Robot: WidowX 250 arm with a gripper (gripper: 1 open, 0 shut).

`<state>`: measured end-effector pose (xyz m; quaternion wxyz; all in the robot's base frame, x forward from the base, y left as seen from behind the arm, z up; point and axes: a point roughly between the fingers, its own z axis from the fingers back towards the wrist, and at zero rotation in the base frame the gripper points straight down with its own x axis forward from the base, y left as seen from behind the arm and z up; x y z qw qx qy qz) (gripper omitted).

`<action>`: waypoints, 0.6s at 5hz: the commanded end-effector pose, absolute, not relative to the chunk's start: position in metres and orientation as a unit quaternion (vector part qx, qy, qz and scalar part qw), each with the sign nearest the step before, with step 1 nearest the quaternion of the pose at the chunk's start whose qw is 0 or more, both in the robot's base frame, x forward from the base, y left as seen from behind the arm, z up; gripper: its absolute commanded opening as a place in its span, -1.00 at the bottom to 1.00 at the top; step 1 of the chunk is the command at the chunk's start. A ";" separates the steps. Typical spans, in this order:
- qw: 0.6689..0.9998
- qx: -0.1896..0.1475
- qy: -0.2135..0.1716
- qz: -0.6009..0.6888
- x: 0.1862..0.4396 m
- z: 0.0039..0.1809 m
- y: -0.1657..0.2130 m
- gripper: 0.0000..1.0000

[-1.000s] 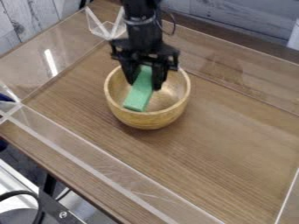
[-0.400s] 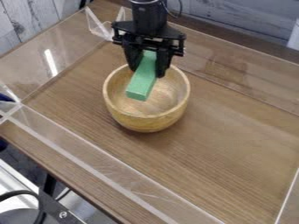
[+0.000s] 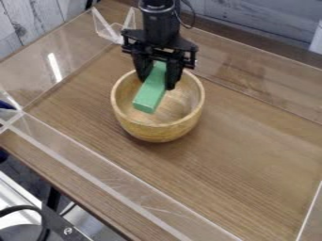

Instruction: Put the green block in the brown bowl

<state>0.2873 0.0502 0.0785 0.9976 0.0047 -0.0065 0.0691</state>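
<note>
While gripper (image 3: 157, 68) points straight down over brown bowl (image 3: 158, 120), jaws clamped either side of green block (image 3: 151, 93) at its upper end. Block tilted, lower end down inside bowl, apparently touching or just off the inner wall at left; contact hard to confirm at this resolution. Compared with a second ago, block sat lower and steeper in bowl, then lifted slightly, now dipped back in a little. Net change small. Block over and partly within bowl but not released, so task nearly done, not complete. Next likely: open jaws and let block drop. Risk: long block could lean on rim. Wooden table (image 3: 239, 179) under bowl.
</note>
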 end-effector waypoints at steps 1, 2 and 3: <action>0.998 0.015 -0.037 0.047 0.300 0.086 0.048 -1.00; 0.999 0.019 -0.041 0.029 0.302 0.081 0.045 -1.00; 0.998 0.036 -0.038 0.028 0.301 0.076 0.045 -1.00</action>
